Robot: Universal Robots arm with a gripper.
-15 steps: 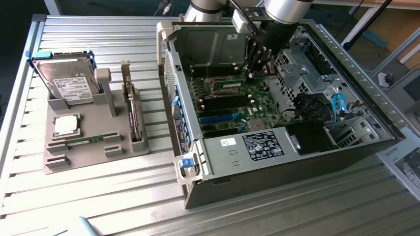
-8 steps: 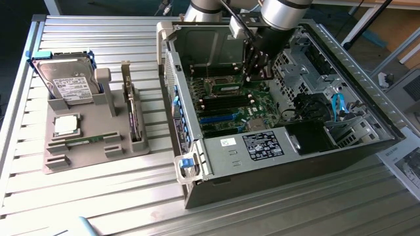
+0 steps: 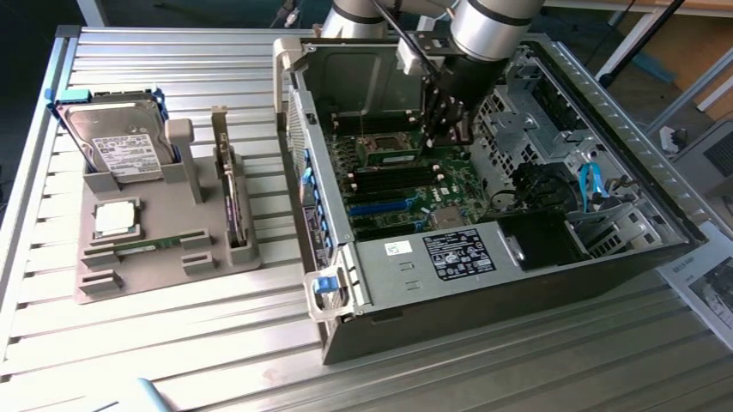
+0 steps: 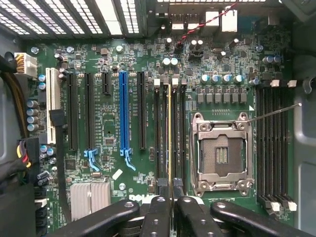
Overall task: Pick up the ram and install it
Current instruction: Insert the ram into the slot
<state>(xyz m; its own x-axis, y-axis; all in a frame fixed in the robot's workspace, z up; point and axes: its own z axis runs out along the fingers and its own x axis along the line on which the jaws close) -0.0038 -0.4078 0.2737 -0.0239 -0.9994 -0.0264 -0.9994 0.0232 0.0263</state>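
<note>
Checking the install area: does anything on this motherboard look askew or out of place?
Nothing looks damaged. The CPU socket is empty, its thin lever sticking out over a bank of memory slots. The ram, edge-on in the gripper, looks straight, not skewed.

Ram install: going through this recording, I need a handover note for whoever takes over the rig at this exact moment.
Gripper: shut on the ram, which it holds edge-on.
Ram: inside the computer case, over the memory slots beside the empty processor socket.
Done: ram picked up and brought to the motherboard.
Left: seating it. Whether it already touches a slot cannot be told.
</note>
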